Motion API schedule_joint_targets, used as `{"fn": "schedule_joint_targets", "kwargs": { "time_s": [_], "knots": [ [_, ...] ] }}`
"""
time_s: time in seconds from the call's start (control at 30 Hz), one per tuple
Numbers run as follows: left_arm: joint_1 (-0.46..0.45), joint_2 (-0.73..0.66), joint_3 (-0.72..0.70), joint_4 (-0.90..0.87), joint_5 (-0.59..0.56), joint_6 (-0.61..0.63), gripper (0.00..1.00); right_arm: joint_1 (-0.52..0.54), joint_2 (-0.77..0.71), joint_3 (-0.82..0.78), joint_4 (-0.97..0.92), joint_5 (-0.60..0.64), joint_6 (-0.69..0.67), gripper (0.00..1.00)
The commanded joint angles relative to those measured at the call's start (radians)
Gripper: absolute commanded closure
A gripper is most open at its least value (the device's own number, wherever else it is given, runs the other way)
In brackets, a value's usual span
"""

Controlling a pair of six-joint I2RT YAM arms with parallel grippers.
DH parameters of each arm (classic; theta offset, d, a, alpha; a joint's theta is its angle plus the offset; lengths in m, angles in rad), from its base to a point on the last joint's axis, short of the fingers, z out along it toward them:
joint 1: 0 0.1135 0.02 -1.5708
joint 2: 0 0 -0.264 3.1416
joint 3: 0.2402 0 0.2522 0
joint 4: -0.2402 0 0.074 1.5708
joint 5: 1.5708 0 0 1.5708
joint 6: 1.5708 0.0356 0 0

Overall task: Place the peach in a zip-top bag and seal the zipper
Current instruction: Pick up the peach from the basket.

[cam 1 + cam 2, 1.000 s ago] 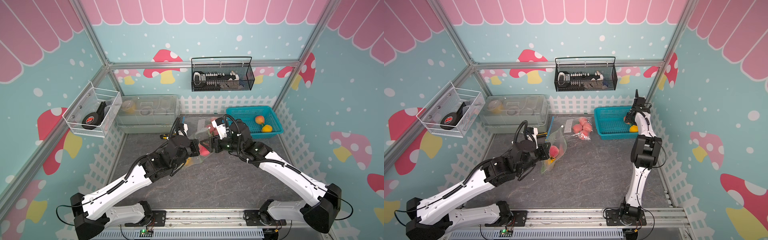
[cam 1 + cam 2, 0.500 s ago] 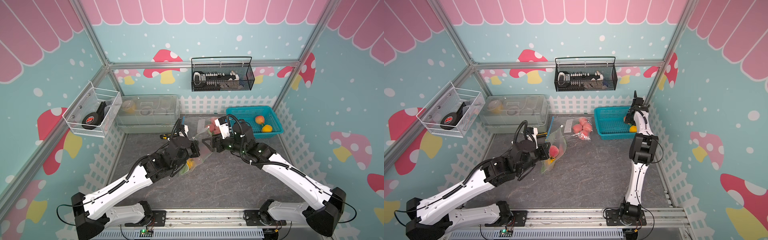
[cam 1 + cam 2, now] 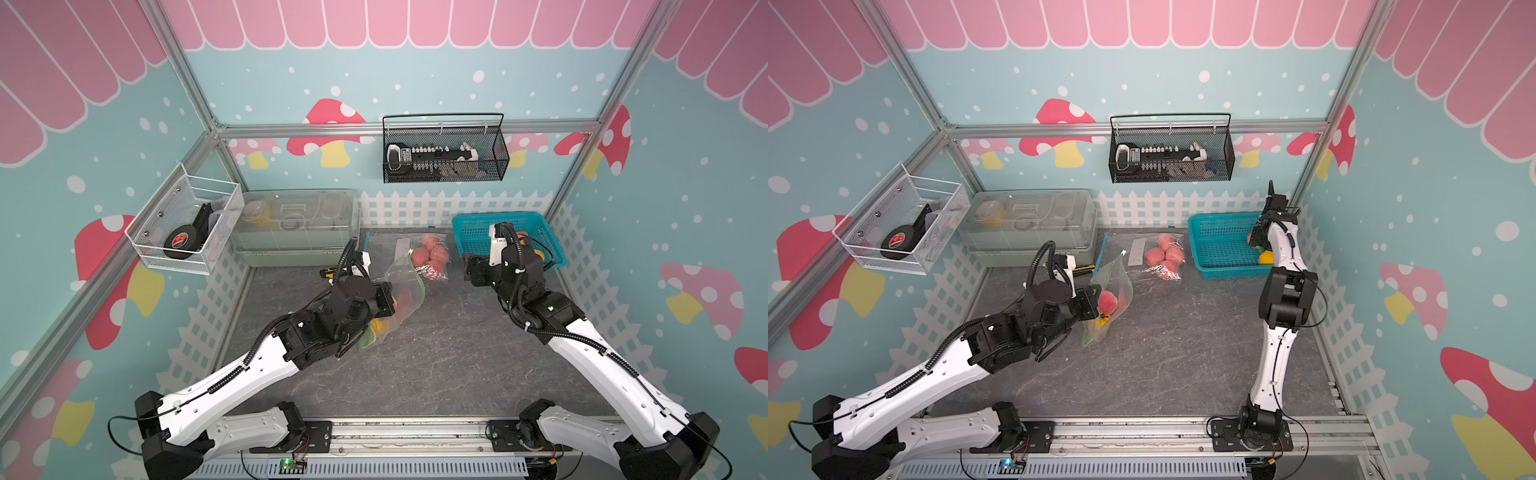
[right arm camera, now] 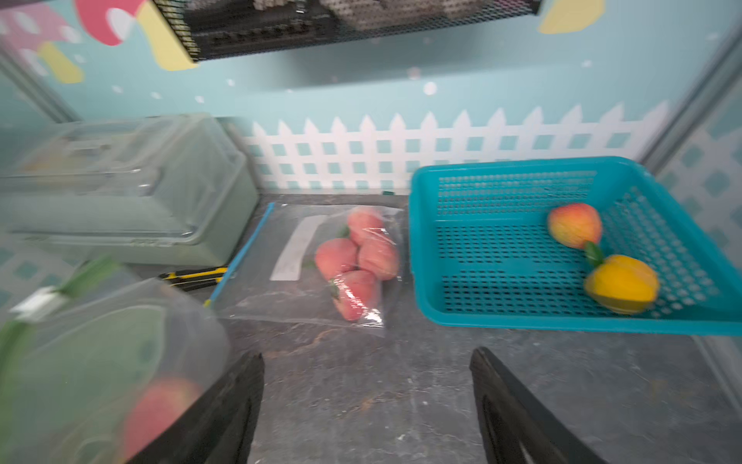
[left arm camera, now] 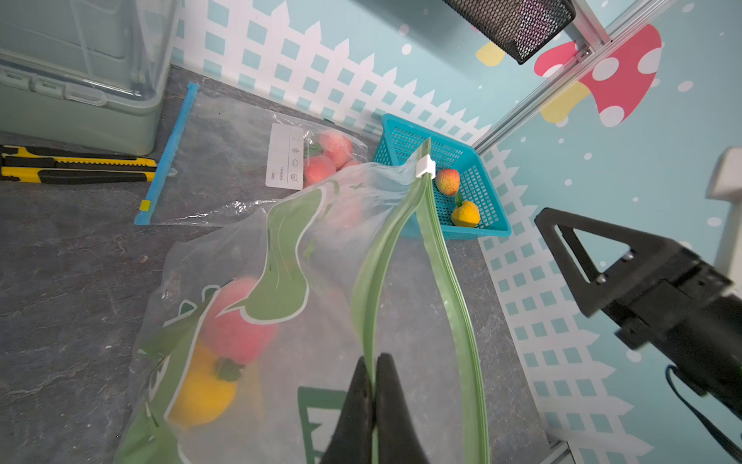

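My left gripper [image 5: 375, 357] is shut on one green zipper strip of the clear, green-printed zip-top bag [image 3: 405, 286], holding its mouth up off the table. The two zipper strips stand apart, and the white slider [image 5: 425, 166] sits at the far end. A pink-red peach [image 5: 237, 321] lies inside on a yellow fruit [image 5: 200, 393]; the peach [image 3: 1108, 301] also shows through the plastic in a top view. To the right of the bag, my right gripper [image 4: 367, 353] hangs open and empty over bare table. In a top view the right gripper [image 3: 467, 268] is near the teal basket [image 3: 469, 232].
The teal basket [image 4: 502, 321] at the back right holds another peach [image 4: 574, 225] and a yellow fruit [image 4: 622, 289]. A blue-zipper bag of several peaches [image 4: 353, 257] lies flat at the back. A yellow utility knife [image 5: 76, 168] lies by the green lidded box [image 3: 295, 224].
My right gripper has drawn back from the bag's mouth to the right, toward the basket, with its jaws wider. The left gripper keeps its hold on the bag.
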Motion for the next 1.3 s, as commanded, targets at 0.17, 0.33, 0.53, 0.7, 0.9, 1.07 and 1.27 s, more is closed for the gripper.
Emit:
{"fn": "schedule_joint_targets", "kwargs": {
  "time_s": [0.17, 0.33, 0.53, 0.7, 0.9, 1.07, 1.27],
  "knots": [
    [0.003, -0.026, -0.019, -0.032, -0.048, 0.003, 1.0, -0.213, 0.138, 0.041, 0.014, -0.035, -0.028, 0.18],
    [0.003, -0.028, -0.016, -0.041, -0.051, 0.015, 1.0, -0.327, 0.26, 0.119, -0.015, -0.061, -0.052, 0.18],
    [0.003, -0.037, -0.019, -0.045, -0.061, 0.023, 1.0, -0.461, 0.418, 0.23, -0.095, -0.099, -0.053, 0.19],
    [0.004, -0.038, -0.024, -0.047, -0.07, 0.027, 1.0, -0.547, 0.582, 0.374, -0.19, -0.138, -0.065, 0.19],
    [0.004, -0.034, -0.026, -0.048, -0.071, 0.028, 1.0, -0.609, 0.788, 0.595, -0.315, -0.177, -0.088, 0.2],
    [0.004, -0.039, -0.034, -0.047, -0.078, 0.022, 1.0, -0.631, 0.959, 0.804, -0.445, -0.17, -0.09, 0.21],
    [0.007, -0.043, -0.034, -0.048, -0.08, 0.03, 1.0, -0.633, 1.1, 0.977, -0.538, -0.117, -0.078, 0.21]
  ]
}}
